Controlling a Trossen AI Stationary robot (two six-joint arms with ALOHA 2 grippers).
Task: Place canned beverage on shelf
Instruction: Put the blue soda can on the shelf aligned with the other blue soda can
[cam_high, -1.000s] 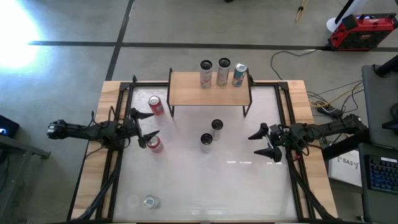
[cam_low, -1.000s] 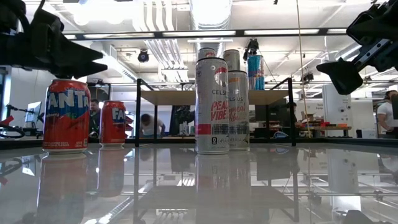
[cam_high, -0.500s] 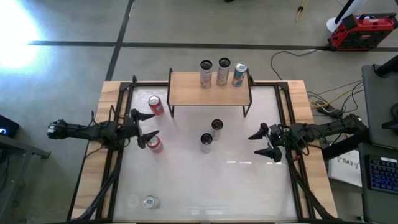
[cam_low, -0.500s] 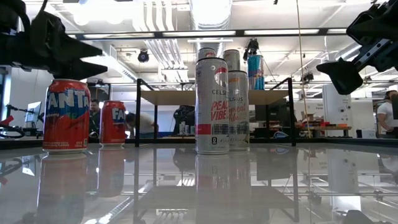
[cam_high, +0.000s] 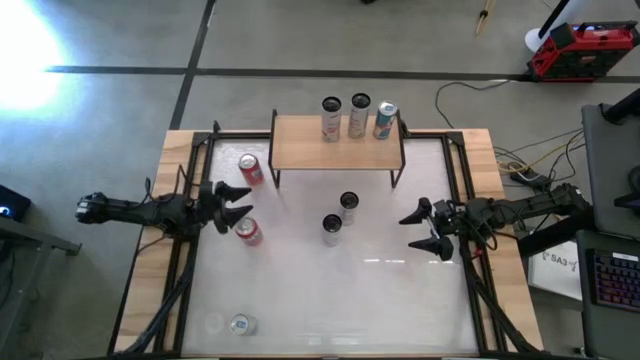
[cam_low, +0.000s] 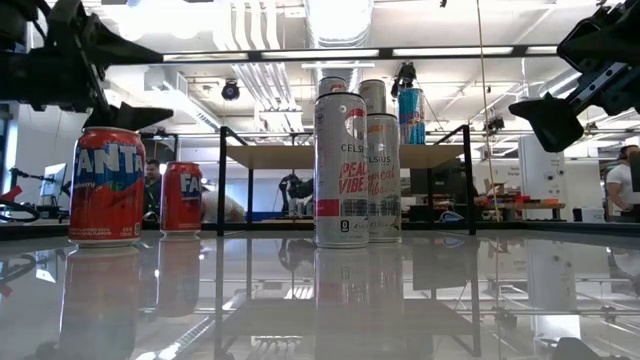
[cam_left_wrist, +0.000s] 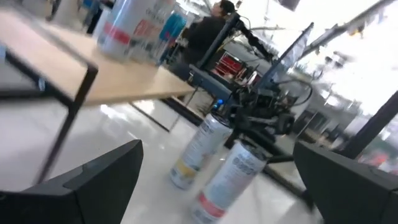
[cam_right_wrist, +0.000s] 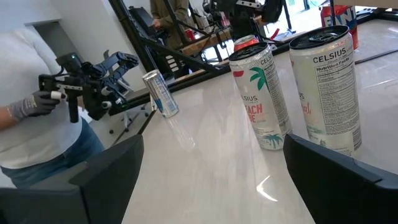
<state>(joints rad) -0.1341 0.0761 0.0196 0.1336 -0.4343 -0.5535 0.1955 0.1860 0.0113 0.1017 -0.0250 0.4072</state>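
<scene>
A: Concrete floor is showing round a glossy white table (cam_high: 330, 290) w/ wood edges; cables and a red case (cam_high: 583, 50) sitting at 1-2 o'clock off the table.

B: Shelf?

A: Shelf (cam_high: 337, 143) is standing at 12 o'clock on the table, tan top, black legs. Three cans (cam_high: 358, 117) standing along its far edge, in a row.

B: Cans not shelved?

A: Two tall Celsius cans (cam_high: 339, 217) are standing upright near table centre, just beside each other. Two red Fanta cans: one (cam_high: 251, 169) at 10 o'clock beside the shelf's left leg, the other Fanta can (cam_high: 248, 232) at 9 o'clock. One more can standing at 7 o'clock (cam_high: 240, 324) near the front edge.

B: Left gripper?

A: Left gripper (cam_high: 233, 203) is hovering at 9 o'clock, fingers spread wide, pinching nothing. Low view: it is hanging above the nearer Fanta can, apart from it. Its wrist cam is looking past the shelf top at the two Celsius cans (cam_left_wrist: 211, 158).

B: Right?

A: Right gripper (cam_high: 417, 230) is waiting at 3 o'clock, raised off the table, fingers spread, empty, pointing at the Celsius pair (cam_right_wrist: 292, 87).

B: Anyone about?

A: Person in a white top, gloved hand (cam_right_wrist: 26, 106), is showing in the right wrist view, beyond the table.
</scene>
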